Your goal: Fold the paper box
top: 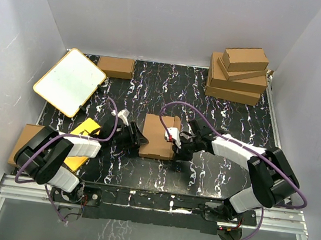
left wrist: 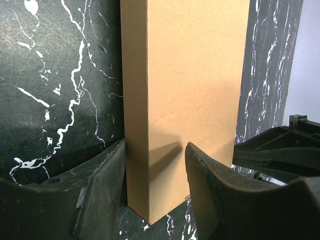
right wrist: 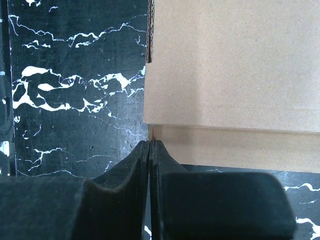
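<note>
The paper box, a thin, not fully closed brown cardboard mailer, lies flat mid-table between both arms. My left gripper reaches it from the left. In the left wrist view the paper box's near corner sits between the jaws of the left gripper, one finger against the darker side wall and the other on the lighter top face. My right gripper is at the box's right side. In the right wrist view the right gripper is shut, tips against the side wall of the paper box at its corner seam, holding nothing.
A white board with an orange rim leans at the back left. A yellow card lies under the left arm, with brown cardboard at the left edge. Folded boxes are stacked at the back right, one more at the back.
</note>
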Robot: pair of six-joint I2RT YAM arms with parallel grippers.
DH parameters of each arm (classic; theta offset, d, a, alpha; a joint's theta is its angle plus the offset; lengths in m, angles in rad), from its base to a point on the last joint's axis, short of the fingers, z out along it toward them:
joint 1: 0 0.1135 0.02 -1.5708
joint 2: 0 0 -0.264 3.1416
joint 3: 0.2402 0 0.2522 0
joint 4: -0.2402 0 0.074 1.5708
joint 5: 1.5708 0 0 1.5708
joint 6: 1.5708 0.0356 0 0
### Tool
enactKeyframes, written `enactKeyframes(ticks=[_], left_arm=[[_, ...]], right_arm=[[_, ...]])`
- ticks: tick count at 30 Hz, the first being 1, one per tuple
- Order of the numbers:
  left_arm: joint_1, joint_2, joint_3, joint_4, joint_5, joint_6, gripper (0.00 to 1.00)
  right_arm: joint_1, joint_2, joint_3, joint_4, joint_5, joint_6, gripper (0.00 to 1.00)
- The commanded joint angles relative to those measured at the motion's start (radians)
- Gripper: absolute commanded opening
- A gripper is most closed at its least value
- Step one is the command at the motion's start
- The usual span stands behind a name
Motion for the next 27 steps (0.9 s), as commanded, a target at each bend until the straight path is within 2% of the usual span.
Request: enactKeyframes(ticks=[1, 15, 27], left_arm=[[-0.008, 0.023, 0.007, -0.089, -0.006, 0.012, 0.5], [-0.038, 0.046, 0.037, -0.124, -0.034, 0.014, 0.49], [-0.061, 0.072, 0.069, -0.142, -0.047, 0.021, 0.49]], right_arm=[[0.023, 0.013, 0.062, 0.043, 0.015, 0.038, 0.08], [0.071, 0.05, 0.11, 0.026, 0.063, 0.087, 0.08], [0.071, 0.061, 0.128, 0.049, 0.043, 0.161, 0.08]])
